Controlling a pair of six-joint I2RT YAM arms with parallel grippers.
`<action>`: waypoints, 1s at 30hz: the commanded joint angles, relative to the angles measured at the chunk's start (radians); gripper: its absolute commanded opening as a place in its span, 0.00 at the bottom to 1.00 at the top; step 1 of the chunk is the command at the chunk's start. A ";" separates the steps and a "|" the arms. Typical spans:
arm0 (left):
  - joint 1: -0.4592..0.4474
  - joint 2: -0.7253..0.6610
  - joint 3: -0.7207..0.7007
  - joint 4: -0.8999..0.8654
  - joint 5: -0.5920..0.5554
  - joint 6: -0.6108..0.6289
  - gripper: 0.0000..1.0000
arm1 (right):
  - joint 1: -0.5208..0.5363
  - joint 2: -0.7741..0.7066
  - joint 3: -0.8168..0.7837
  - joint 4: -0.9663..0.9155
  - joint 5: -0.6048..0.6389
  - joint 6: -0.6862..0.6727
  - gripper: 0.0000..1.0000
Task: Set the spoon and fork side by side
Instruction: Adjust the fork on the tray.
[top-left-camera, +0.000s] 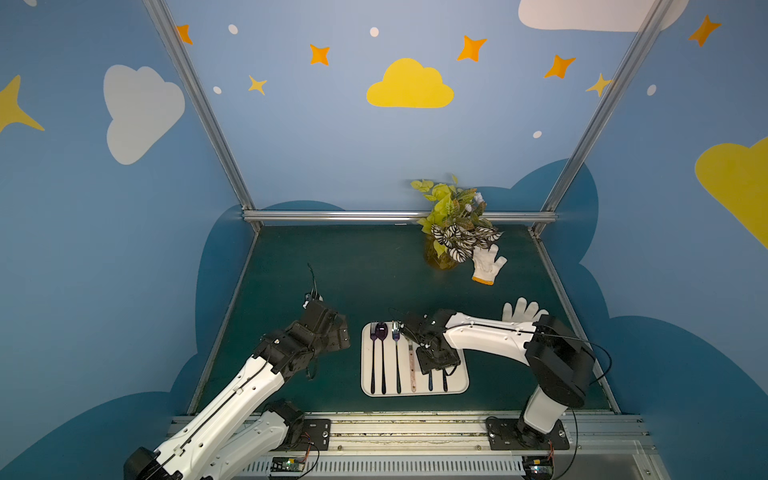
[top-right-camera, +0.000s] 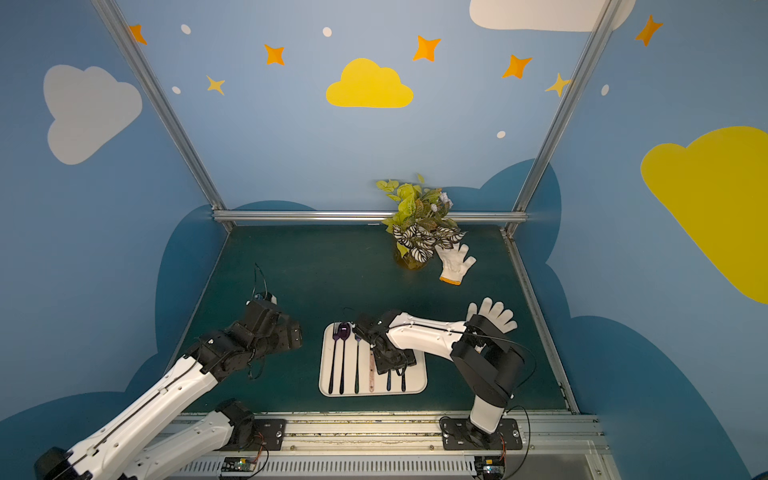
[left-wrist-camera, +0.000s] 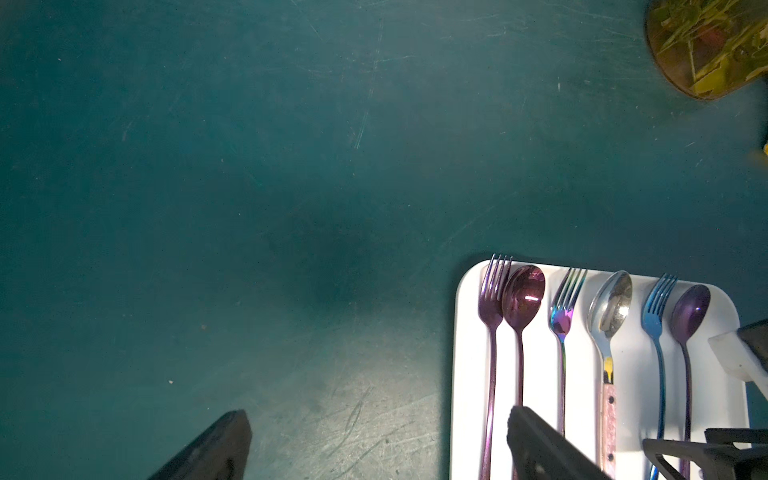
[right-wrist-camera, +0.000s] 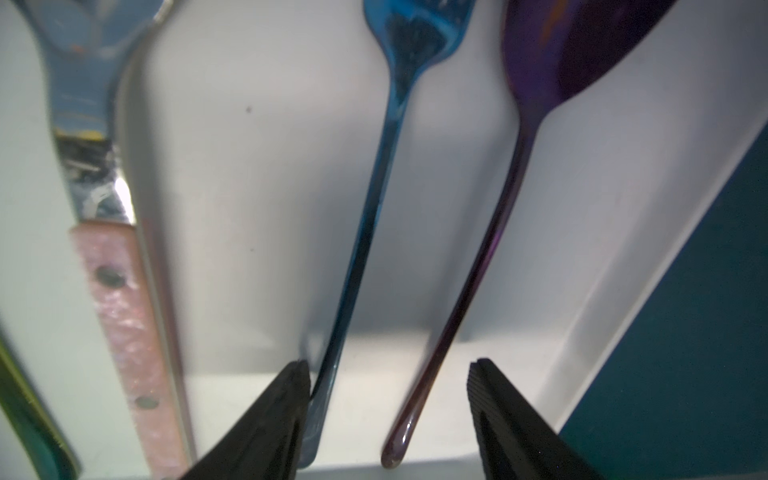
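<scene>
Handles of blue fork (top-left-camera: 430, 384) and purple spoon (top-left-camera: 445, 384) beneath right gripper (top-left-camera: 437, 370)

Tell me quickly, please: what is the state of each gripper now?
Left gripper: open, holding nothing.
Right gripper: open, its fingers astride the handles of the blue fork and purple spoon, not clamped.

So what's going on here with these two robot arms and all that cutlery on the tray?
The right gripper is low over the white plastic tray, its open jaws straddling the handle ends of the metallic blue fork and the dark purple spoon, which lie side by side. One finger looks to touch the fork's handle. The left gripper hangs open over the green table beside the tray, holding nothing.
</scene>
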 joint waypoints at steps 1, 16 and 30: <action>0.003 0.001 0.008 0.014 0.006 0.006 1.00 | -0.004 -0.032 -0.013 -0.014 0.010 0.011 0.64; 0.003 0.015 0.008 0.026 0.004 0.007 1.00 | -0.011 -0.039 -0.018 -0.014 0.011 0.004 0.59; 0.036 0.152 0.087 0.191 -0.042 0.276 1.00 | -0.136 -0.397 0.044 -0.095 0.107 -0.156 0.97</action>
